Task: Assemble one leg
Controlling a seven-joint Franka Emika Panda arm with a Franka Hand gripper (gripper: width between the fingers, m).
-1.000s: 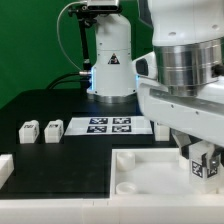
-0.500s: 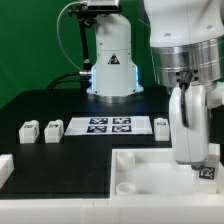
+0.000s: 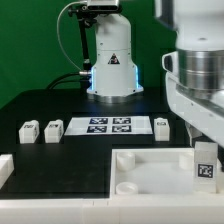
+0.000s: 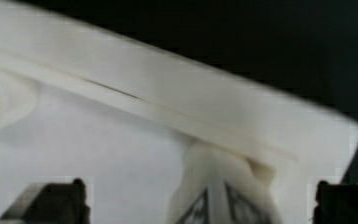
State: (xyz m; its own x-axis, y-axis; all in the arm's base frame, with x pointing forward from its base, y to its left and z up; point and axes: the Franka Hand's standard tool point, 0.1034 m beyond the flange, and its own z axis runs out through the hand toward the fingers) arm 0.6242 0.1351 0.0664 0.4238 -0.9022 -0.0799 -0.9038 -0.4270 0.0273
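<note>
White arm (image 3: 200, 60), ribbed silver wrist ring, black cable at base
</note>
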